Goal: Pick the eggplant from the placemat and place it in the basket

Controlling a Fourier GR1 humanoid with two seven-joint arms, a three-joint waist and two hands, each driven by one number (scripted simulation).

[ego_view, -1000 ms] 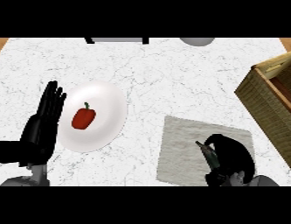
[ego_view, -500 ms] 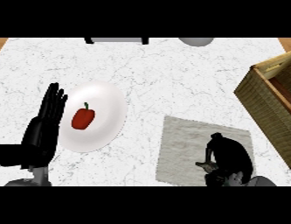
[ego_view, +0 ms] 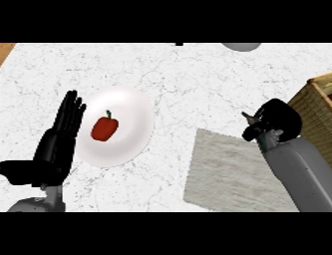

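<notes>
Up from the near edge of the placemat (ego_view: 231, 172) since half a second ago, my robot's right hand (ego_view: 275, 119) now hangs above the mat's far right corner, close to the basket (ego_view: 329, 107) at the counter's right edge. Its grey forearm slants back across the mat toward the lower right of the head view. The fingers are curled in tight and the hand reads as one dark clump. I take it to be closed round the eggplant, but the eggplant itself is hidden by the black fingers and I cannot pick it out from them. The hand is not over the basket's opening; it sits just to the left of the woven wall.

On the other side, the left hand (ego_view: 58, 142) rests where it was, open with fingers straight and pointing away from me, thumb out to the left, at the left rim of the white plate (ego_view: 128, 107). A red pepper (ego_view: 104, 128) lies on that plate, just beside the fingers and not touched by them. At the far edge of the marble counter (ego_view: 198, 74), part of a grey rounded object (ego_view: 241, 46) shows.
</notes>
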